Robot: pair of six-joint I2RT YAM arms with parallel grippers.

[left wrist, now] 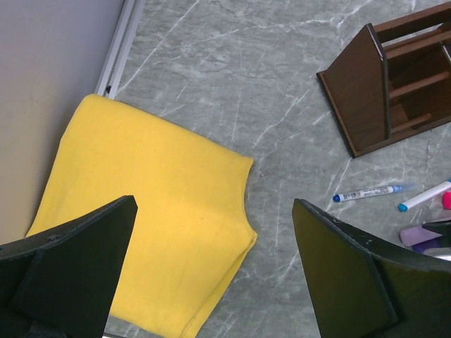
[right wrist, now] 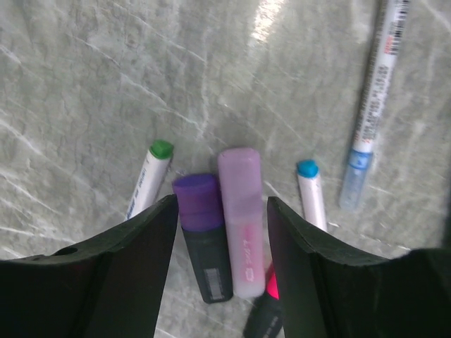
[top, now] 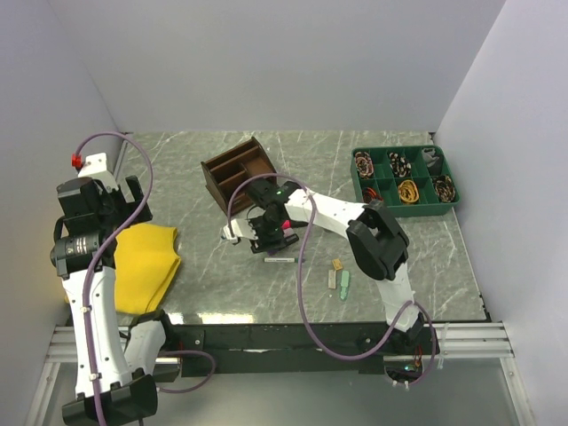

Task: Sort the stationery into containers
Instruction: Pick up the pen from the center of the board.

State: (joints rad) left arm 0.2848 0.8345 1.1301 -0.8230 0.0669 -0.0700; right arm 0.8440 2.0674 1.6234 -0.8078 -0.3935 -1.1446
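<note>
My right gripper (right wrist: 220, 211) is open and low over the table (top: 204, 275), its jaws on either side of a purple-capped dark marker (right wrist: 202, 236) and a pink highlighter (right wrist: 241, 222) that lie side by side. A green-capped white marker (right wrist: 149, 182) lies left of the jaws. A blue-capped white marker (right wrist: 311, 193) and a blue pen (right wrist: 370, 113) lie to their right. A dark marker with a pink end (right wrist: 266, 310) lies under the highlighter's near end. The brown wooden organiser (top: 240, 173) lies tipped behind my right gripper (top: 271, 232). My left gripper (left wrist: 215, 274) is open and empty above a yellow cloth (left wrist: 155, 211).
A white pen (top: 280, 259) lies in front of the right gripper. Small tan, white and pale-green erasers (top: 339, 277) lie to its right. A green divided tray (top: 406, 180) with coiled items stands at the back right. White walls enclose the table on three sides.
</note>
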